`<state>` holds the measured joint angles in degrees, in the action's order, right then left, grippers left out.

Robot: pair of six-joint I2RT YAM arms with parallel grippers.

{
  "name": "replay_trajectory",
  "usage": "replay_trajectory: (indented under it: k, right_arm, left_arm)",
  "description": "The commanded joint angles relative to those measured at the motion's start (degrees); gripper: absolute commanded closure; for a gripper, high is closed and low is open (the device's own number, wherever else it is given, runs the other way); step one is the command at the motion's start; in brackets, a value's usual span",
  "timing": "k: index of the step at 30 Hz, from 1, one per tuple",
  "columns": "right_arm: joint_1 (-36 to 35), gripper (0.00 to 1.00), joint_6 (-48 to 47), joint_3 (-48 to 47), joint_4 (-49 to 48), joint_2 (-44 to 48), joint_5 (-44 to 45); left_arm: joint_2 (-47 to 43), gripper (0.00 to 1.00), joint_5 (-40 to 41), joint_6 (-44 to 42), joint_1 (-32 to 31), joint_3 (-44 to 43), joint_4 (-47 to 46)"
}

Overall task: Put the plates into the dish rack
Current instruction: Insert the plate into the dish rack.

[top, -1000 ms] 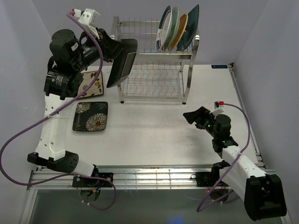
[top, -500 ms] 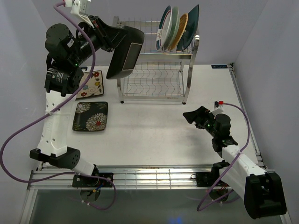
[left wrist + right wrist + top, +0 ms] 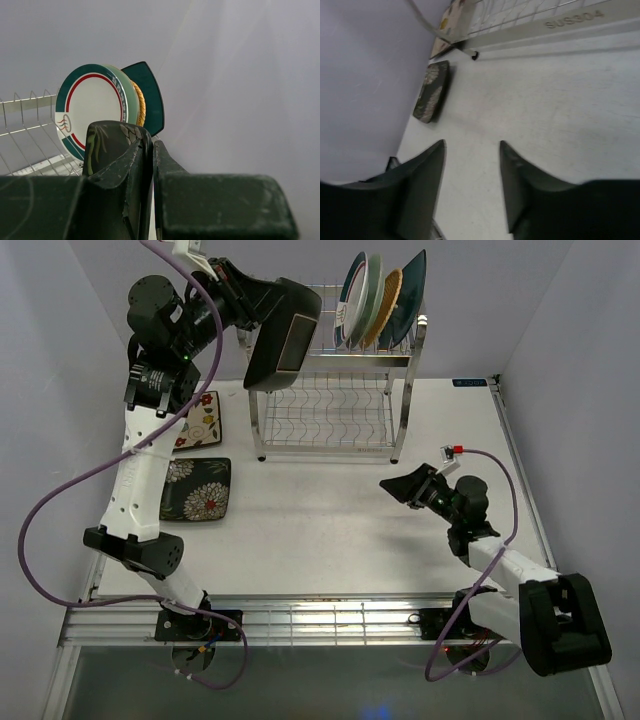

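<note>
Left end effector [image 3: 258, 302], clenched on a dark plate [image 3: 285, 340], holds it at the dish rack [image 3: 330, 390] upper tier; the next move likely needs slot alignment; right end effector [image 3: 472, 145] released.

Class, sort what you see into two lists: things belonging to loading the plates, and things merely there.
Job: dish rack, four racked plates, dark plate gripped by left hand, dark floral plate, cream floral plate.
Merely there: purple cables, table.
</note>
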<state>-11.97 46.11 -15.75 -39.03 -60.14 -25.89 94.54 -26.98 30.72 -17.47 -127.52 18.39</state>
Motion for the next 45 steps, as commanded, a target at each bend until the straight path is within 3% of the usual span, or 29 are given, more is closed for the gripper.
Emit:
replay_trajectory:
  k: [1,3,7,18,28,38,45]
  right_arm:
    - [-3.7,0.55,4.2,-7.2,-16.1,-4.6,-9.9]
    - [-7.3,0.79,3.9,-10.9,-16.5,-8.7,-10.8]
    - [-13.7,0.92,2.8,-20.3,-15.9,-15.3,-9.4]
    - [-24.8,0.92,-0.4,-42.4,-16.1,-32.8,-0.7]
    - [-32.8,0.92,-14.5,-52.4,-18.1,-39.9,10.4]
    - [-33.2,0.92,-10.7,-59.6,-30.1,-47.0,14.7]
    - [-33.6,0.92,-7.6,-69.9,-31.1,-52.6,16.7]
  left_arm:
    - [-1.3,1.00,2.6,0.7,0.0,-3.3,-10.8]
    - [-0.2,1.00,2.9,1.0,0.0,-4.3,-11.5]
    - [1.1,1.00,2.2,2.3,0.0,-7.6,-10.9]
    - [-4.3,1.00,3.8,1.4,0.0,-4.1,-13.1]
    - [-5.6,1.00,5.4,-0.9,0.0,-3.1,-17.9]
    - [-1.9,1.00,5.6,-0.3,0.0,-4.8,-21.2]
    - [2.0,1.00,5.8,1.7,0.0,-8.1,-21.5]
